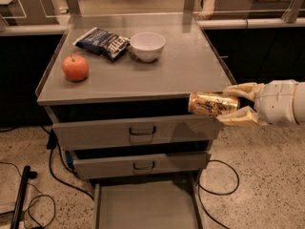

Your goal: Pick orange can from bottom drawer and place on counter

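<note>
The orange can [212,104], shiny orange-gold with pale markings, lies on its side in my gripper [238,104]. The two tan fingers are shut on it, one above and one below. I hold it in the air at the front right corner of the counter [181,66], about level with the counter's front edge and above the top drawer's front. The bottom drawer [145,205] is pulled out at the bottom of the view and its grey floor is bare. My white arm comes in from the right edge.
On the counter stand an orange-red apple [76,67] at the front left, a dark blue snack bag [101,42] and a white bowl [147,46] at the back. Two upper drawers with handles [142,130] are slightly open. Black cables [28,194] lie on the floor at left.
</note>
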